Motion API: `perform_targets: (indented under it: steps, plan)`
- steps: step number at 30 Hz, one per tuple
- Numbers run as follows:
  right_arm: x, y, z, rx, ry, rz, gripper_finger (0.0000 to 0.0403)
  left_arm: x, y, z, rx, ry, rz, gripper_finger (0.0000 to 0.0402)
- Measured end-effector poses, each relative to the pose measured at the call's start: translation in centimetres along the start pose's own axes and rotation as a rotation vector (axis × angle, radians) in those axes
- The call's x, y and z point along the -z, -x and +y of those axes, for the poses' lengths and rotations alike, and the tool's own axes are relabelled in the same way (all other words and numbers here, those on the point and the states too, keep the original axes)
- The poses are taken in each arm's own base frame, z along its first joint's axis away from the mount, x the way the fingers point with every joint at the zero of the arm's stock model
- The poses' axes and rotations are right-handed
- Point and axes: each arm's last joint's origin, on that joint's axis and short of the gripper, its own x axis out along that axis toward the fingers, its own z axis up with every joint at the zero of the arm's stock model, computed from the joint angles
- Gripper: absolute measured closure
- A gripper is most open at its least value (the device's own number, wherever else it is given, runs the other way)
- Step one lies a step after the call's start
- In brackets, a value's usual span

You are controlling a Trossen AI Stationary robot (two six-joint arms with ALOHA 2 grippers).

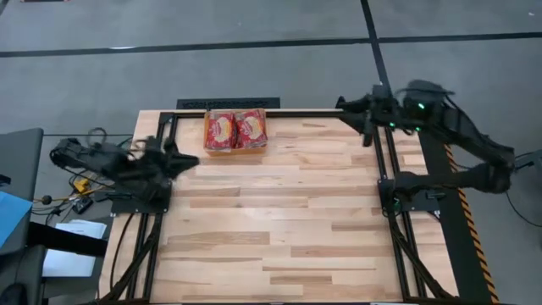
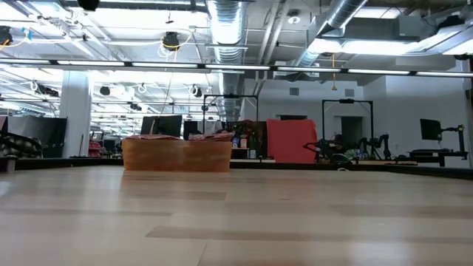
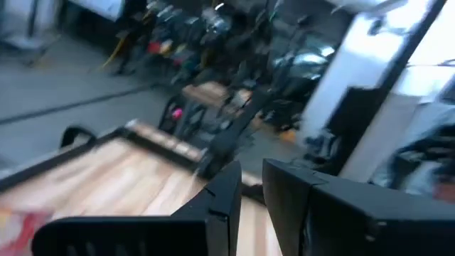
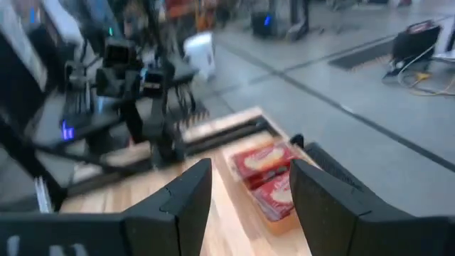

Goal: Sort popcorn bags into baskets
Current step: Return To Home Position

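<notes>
Wooden table (image 1: 279, 220), pale planks in a black frame, fills the low view's foreground and takes up most of the high view.

Two dark robot arms sit at its sides. The left arm (image 1: 110, 161) is folded by the table's left edge, about level with the near side of the bin. The right arm (image 1: 461, 135) is bent over the table's right edge, its forearm reaching toward the far right corner.

One shallow orange bin (image 1: 206, 135) stands at the left part of the table's far edge, well apart from both arms. In the low view its translucent wall (image 2: 177, 157) is seen side-on. Red popcorn packets lie inside it. From above, two show side by side, one on the left (image 1: 221, 130) and one on the right (image 1: 251, 127). Each has a yellow-orange panel. How many lie beneath them cannot be told. No packets lie on the bare table.

The left gripper (image 1: 190, 161) points across the table just inside the left edge. In the left wrist view its fingers (image 3: 227, 192) are empty, with only a narrow gap between them.

The right gripper (image 1: 345, 103) hangs over the far right corner. In the right wrist view its fingers (image 4: 192, 192) are about half open and empty, with the bin in sight between them.
</notes>
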Motion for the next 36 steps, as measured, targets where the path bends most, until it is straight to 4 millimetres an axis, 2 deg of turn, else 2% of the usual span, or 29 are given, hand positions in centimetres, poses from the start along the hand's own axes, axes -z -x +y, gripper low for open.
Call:
perform_targets:
  steps: [5, 9, 12, 15, 17, 21, 24, 28, 32, 36]
  plan:
    - [4.3, 2.0, -1.0, -0.048, -0.091, -0.188, 0.0192, -1.3, 3.8, 2.1, -0.001, -0.009, -0.033, 0.0354]
    - [8.5, 2.7, -1.7, -0.096, -0.185, -0.278, 0.0197, -1.1, 6.1, 3.7, -0.008, 0.026, -0.038, 0.0354]
    - [11.9, 2.8, -2.1, -0.147, -0.277, -0.325, 0.0199, 0.1, 7.1, 4.8, 0.019, 0.053, -0.065, 0.0354]
    - [15.2, 2.9, -2.4, -0.211, -0.342, -0.381, 0.0199, 2.1, 6.3, 5.1, -0.012, 0.047, -0.011, 0.0354]
    - [17.5, 2.6, -2.5, -0.257, -0.367, -0.382, 0.0198, 3.4, 5.6, 4.9, 0.034, 0.073, 0.005, 0.0354]
    - [22.0, 2.1, -2.7, -0.291, -0.451, -0.356, 0.0193, 7.9, 4.1, 5.5, 0.087, 0.104, 0.033, 0.0354]
    - [25.0, 1.5, -2.8, -0.273, -0.501, -0.337, 0.0191, 10.3, 3.4, 5.8, 0.15, 0.163, 0.002, 0.0354]
    - [26.5, 1.3, -2.5, -0.198, -0.488, -0.242, 0.0191, 14.3, 3.0, 6.9, 0.169, 0.218, 0.06, 0.0354]
    - [26.8, 1.4, -1.8, -0.23, -0.413, -0.202, 0.0196, 14.9, 2.9, 7.2, 0.107, 0.196, 0.114, 0.0354]
    - [27.1, 1.4, -1.3, -0.262, -0.377, -0.171, 0.02, 14.7, 3.0, 7.2, 0.11, 0.163, 0.081, 0.0354]
